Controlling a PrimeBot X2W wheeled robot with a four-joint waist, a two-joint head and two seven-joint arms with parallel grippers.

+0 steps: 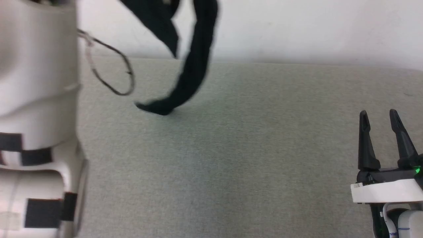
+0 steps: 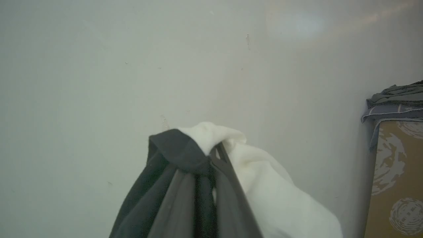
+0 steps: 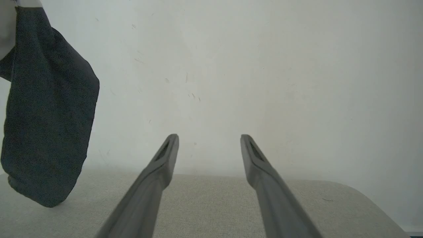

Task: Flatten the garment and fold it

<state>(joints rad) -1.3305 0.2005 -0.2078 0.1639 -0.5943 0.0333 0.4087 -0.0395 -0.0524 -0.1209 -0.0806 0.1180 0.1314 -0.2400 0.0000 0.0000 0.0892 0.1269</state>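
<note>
Hanging from the left pincer: the garment. In the left wrist view both dark fingers are pressed together, a bunch of black and white cloth pinched between them near the tips; white folds spill to one side, black to the other — A

Agreed, clamped tight on the cloth. Head view: the garment reads as a black strip dropping from the top edge, centre-left, blurred. Its low end sits at or just over the bench; contact cannot be told. The pale left forearm stands at the left edge, a thin cable loop beside it — B

And the right pincer? — A

Lower right of the head view, fingers pointing up, spread wide, nothing between them. Its own wrist view says the same: right pincer agape, bare bench and pale wall past the tips. Black fabric of the garment hangs at that view's left, well apart from the fingers — B

Anything else worth logging? — A

Left wrist view, right edge: a brown cardboard box with pale swirl prints, folded grey cloths piled on top, close against the wall — B
</note>
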